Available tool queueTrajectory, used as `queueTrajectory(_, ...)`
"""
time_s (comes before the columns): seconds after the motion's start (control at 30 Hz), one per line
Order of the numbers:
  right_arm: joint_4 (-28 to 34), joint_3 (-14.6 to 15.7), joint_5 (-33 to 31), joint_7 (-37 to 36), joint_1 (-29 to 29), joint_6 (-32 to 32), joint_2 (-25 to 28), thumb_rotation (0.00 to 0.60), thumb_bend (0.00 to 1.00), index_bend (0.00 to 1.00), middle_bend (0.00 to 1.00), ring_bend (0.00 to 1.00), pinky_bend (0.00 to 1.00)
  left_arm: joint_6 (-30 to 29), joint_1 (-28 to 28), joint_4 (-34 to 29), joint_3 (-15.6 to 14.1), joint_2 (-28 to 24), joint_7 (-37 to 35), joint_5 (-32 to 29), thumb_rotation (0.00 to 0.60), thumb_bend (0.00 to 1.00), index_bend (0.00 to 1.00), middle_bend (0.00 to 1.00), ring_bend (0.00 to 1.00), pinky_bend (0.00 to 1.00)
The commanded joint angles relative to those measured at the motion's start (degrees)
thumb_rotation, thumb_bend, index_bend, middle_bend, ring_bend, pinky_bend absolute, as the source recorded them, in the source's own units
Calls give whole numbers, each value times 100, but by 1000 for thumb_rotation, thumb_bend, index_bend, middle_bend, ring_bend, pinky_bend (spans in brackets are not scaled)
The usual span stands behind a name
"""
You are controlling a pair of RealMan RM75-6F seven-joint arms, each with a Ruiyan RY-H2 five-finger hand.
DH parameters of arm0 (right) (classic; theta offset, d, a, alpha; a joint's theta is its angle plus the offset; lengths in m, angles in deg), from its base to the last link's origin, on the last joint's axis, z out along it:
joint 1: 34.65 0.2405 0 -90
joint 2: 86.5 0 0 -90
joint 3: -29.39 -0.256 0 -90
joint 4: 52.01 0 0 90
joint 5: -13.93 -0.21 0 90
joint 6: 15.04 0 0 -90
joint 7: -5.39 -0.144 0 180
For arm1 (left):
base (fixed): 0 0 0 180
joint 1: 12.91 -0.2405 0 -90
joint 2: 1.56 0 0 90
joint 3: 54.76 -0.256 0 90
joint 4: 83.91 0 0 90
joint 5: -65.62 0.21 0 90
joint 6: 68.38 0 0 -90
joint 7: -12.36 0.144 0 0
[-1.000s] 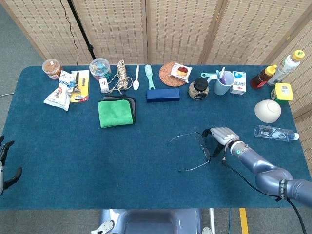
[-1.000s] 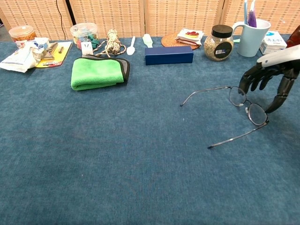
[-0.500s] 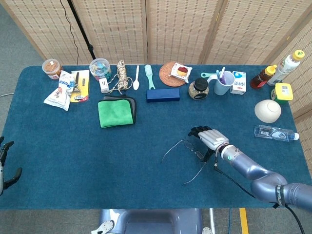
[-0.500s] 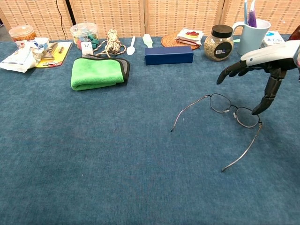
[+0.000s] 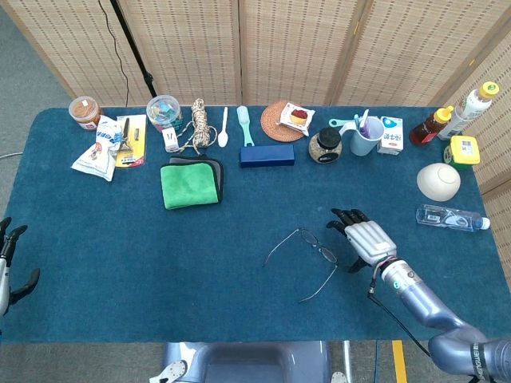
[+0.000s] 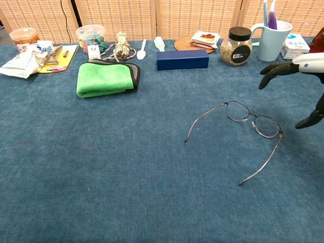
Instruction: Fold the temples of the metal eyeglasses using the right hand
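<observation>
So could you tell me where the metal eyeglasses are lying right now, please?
In the head view the metal eyeglasses lie on the blue table, right of centre, temples unfolded, just left of the right hand, which does not touch them.

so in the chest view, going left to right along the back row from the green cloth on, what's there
green cloth → blue case → glass jar with black lid → light blue mug with toothbrushes → right hand at the frame's edge
</observation>
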Motion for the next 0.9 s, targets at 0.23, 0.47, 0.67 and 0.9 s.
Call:
queueTrajectory(0.23, -121, 148, -50, 631, -422, 592, -450, 600, 0, 191, 6, 0, 0, 3, 12, 5, -3, -38, -44, 27, 600, 288, 159, 70, 75, 45)
queueTrajectory(0.47, -201, 173, -111, 1045, -489, 686, -683, 600, 0, 191, 5, 0, 0, -30, 12, 33, 25, -70, -91, 18, 600, 288, 159, 70, 75, 45)
queueTrajectory(0.67, -249, 151, -217, 1316, -526, 738, -869, 600, 0, 192, 5, 0, 0, -28, 9, 69, 19, -83, -158, 22, 600, 289, 159, 70, 74, 45)
queueTrajectory(0.9, -275, 101, -324, 1525, -497, 681, -1036, 600, 0, 198, 5, 0, 0, -6, 0, 119, 1, -83, -233, -1, 600, 289, 159, 70, 75, 45)
